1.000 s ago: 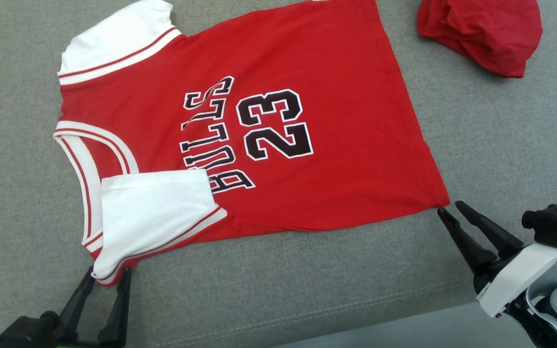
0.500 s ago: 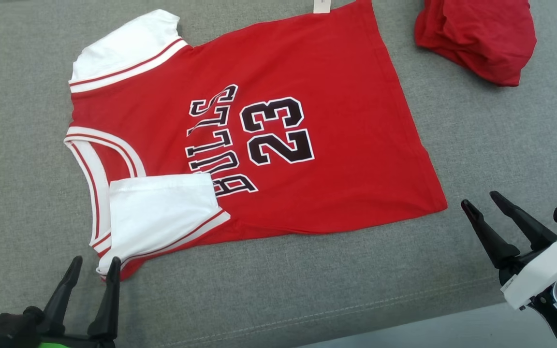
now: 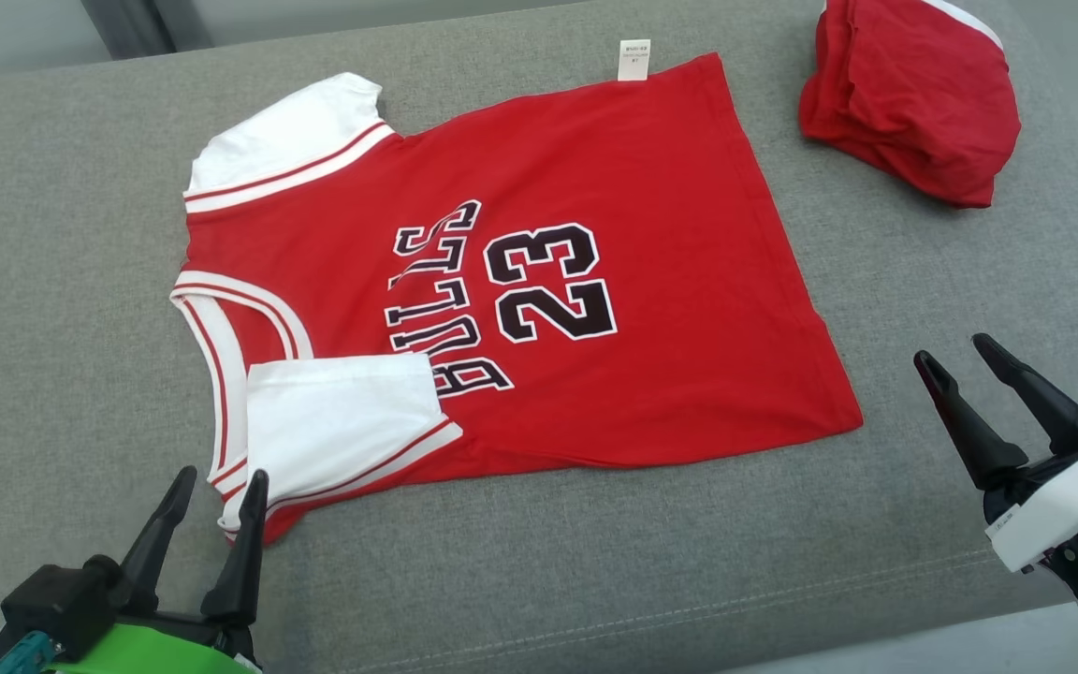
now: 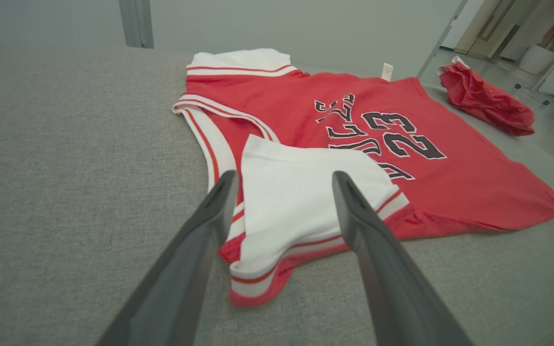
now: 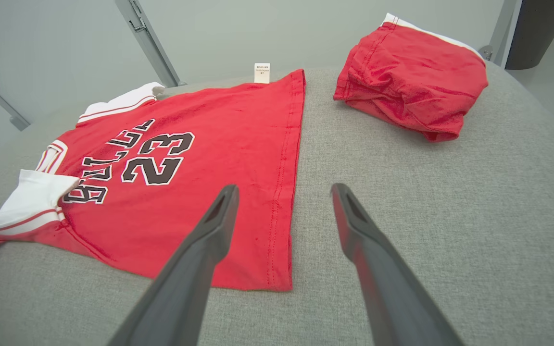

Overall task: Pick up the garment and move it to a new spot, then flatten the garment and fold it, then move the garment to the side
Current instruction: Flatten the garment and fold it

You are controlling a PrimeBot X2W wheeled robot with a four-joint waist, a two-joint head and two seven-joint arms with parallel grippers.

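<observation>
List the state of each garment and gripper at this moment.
jersey: spread flat, print up, not yet folded.
near sleeve: turned in over the jersey's front.
red bundle: bunched up, lying apart from the jersey.
left gripper: open, empty, beside the near sleeve.
right gripper: open, empty, clear of the jersey.

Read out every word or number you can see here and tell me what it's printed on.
"BULLS": black letters on the red jersey chest.
"23": black number beside it, same jersey.
White tag at the jersey's hem: print too small to read.
</observation>
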